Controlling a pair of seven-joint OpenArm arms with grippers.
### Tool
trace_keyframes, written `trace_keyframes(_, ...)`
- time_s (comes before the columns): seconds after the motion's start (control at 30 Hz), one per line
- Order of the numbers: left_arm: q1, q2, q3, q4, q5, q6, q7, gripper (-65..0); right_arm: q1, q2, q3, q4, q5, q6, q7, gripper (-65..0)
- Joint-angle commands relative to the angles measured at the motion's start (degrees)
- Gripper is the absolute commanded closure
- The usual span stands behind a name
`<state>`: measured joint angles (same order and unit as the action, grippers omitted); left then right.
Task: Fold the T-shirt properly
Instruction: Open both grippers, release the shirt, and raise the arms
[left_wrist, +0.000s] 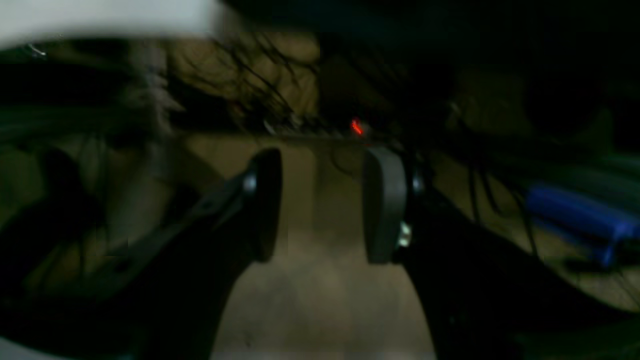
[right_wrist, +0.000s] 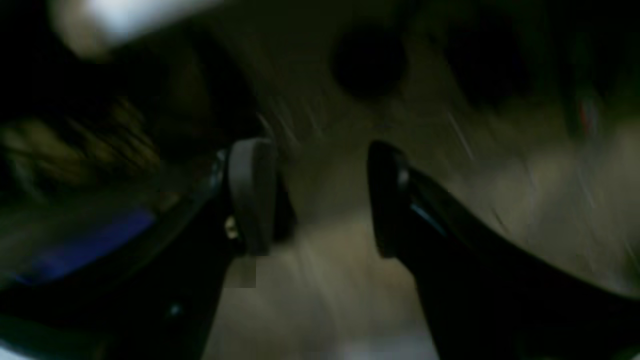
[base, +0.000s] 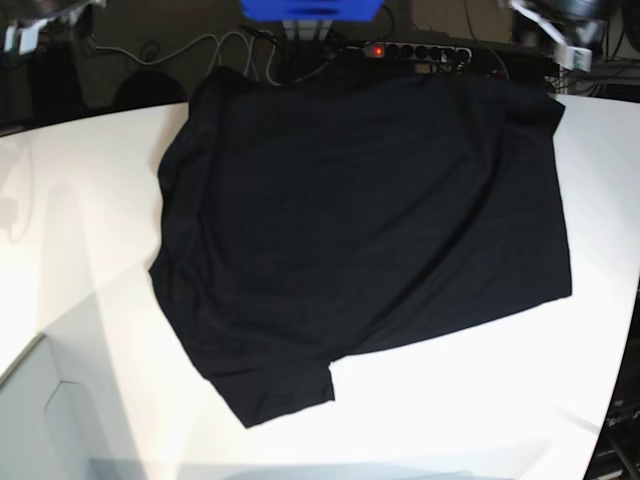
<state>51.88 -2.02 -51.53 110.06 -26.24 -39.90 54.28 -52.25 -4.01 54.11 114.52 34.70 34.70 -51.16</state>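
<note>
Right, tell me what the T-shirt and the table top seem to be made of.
T-shirt: matte black cloth, likely soft knit, as it drapes in loose folds.
Table top: smooth, white, perhaps laminate or painted board; faint bluish sheen, no visible grain.

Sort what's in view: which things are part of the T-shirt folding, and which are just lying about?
Part of the job:
- black T-shirt
- white table
- left gripper
- right gripper

Just lying about:
- blue object, blurred, below table level
- loose cables beyond the table's far edge
</note>
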Motion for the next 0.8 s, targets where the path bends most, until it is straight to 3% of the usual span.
trace_keyframes(0.0,0.56,-0.04,2.87,-2.06,2.28,-0.1,-0.52,-25.8,-0.19,0.71,-0.79,0.34,-1.69,0.51,1.27,-30.3)
trace_keyframes(0.13,-1.02,-0.31,19.84,-17.88,17.32,-0.1,-11.25,-25.8,1.3,2.47,-11.87,-8.1,-18.92,0.51,5.22,-30.3)
trace_keyframes(0.23,-6.47,-2.24,31.97,-35.29,27.87,-0.1,-22.59,-25.9,2.8,6.08,-27.16,-22.08,-33.42,0.51,13.66,-30.3)
trace_keyframes(0.33,-16.49,-2.51,37.51,-57.36,35.16,-0.1,-30.68,-26.0,8.78,9.51,-42.9,-40.81,-45.47,0.34,18.5,-30.3)
trace_keyframes(0.43,-26.51,-2.68,37.77,-76.35,38.59,-0.1,-38.24,-26.0,18.97,9.24,-46.06,-61.2,-47.31,0.25,19.99,-30.3)
trace_keyframes(0.5,-31.26,-4.26,37.86,-85.4,39.56,-0.1,-44.48,-26.0,24.69,9.24,-46.24,-74.48,-46.79,0.25,25.09,-30.3)
trace_keyframes(0.57,-33.11,-5.14,37.86,-89.09,39.73,-0.1,-48.52,-26.0,29.08,9.42,-45.89,-83.79,-46.87,0.16,30.98,-30.3)
trace_keyframes(0.67,-34.08,-5.58,37.68,-89.01,39.47,0.21,-50.19,-26.0,32.86,9.51,-45.8,-90.83,-46.79,0.07,36.26,-30.3)
trace_keyframes(0.77,-35.57,-5.58,37.77,-89.01,39.73,8.3,-50.72,-26.0,34.36,9.33,-45.8,-92.15,-46.79,-1.69,38.28,-30.3)
